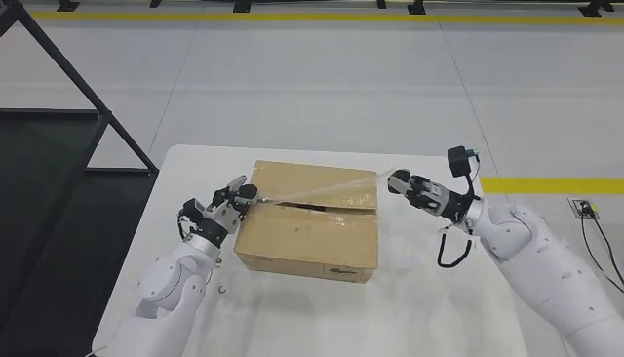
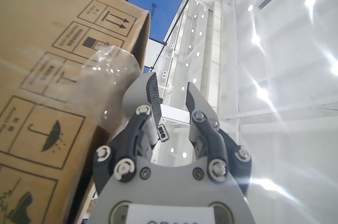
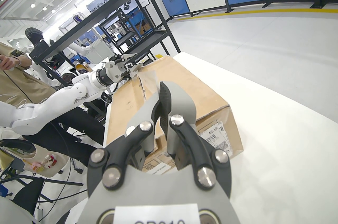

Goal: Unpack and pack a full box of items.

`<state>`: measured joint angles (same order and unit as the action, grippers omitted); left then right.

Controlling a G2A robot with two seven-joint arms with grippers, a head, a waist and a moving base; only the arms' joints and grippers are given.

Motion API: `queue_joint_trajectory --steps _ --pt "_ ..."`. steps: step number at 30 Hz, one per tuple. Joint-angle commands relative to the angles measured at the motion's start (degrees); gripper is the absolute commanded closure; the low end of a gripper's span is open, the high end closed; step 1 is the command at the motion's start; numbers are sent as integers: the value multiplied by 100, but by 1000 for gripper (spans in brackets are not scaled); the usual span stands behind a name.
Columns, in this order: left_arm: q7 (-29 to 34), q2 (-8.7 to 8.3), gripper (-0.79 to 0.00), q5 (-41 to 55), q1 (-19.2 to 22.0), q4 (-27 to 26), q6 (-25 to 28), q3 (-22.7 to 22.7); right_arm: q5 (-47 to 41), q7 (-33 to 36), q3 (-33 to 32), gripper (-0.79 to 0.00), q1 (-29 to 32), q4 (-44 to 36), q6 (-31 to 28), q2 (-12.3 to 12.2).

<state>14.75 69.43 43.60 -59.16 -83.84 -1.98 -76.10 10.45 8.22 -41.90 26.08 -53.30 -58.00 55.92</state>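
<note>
A brown cardboard box [image 1: 307, 225] lies shut in the middle of the white table [image 1: 429, 298]. A strip of clear tape [image 1: 322, 192] runs raised along its top seam, from its left end to my right gripper [image 1: 395, 180]. That gripper hovers just off the box's right end and is shut on the tape [image 3: 150, 76]. My left gripper [image 1: 237, 192] is open beside the box's left end, holding nothing. In the left wrist view the left gripper [image 2: 170, 86] is next to the box [image 2: 47, 56], where crumpled tape [image 2: 111, 64] clings to the end face.
A black shelf rack [image 1: 54, 177] stands close to the table's left side. Bare table lies in front of the box and to its right. The table's far edge is just behind the box.
</note>
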Motion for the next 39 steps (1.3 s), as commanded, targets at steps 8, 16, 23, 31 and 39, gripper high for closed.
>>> queue_joint_trajectory --steps 8,16,23,31,39 --pt "-147 55 -286 -38 38 32 -47 81 19 -117 133 0 -27 -5 0 -25" --pt "-251 89 -265 -162 68 -22 -139 128 73 -295 207 0 -25 -17 0 -62" --pt "-303 114 -246 -268 99 14 -254 143 132 -465 259 -237 -14 -42 0 -121" --pt "-318 137 -219 -346 114 43 -292 125 186 -585 314 -311 -29 -64 0 -197" --pt "-290 161 -203 -393 111 47 -320 113 237 -743 357 -785 -39 -65 0 -274"
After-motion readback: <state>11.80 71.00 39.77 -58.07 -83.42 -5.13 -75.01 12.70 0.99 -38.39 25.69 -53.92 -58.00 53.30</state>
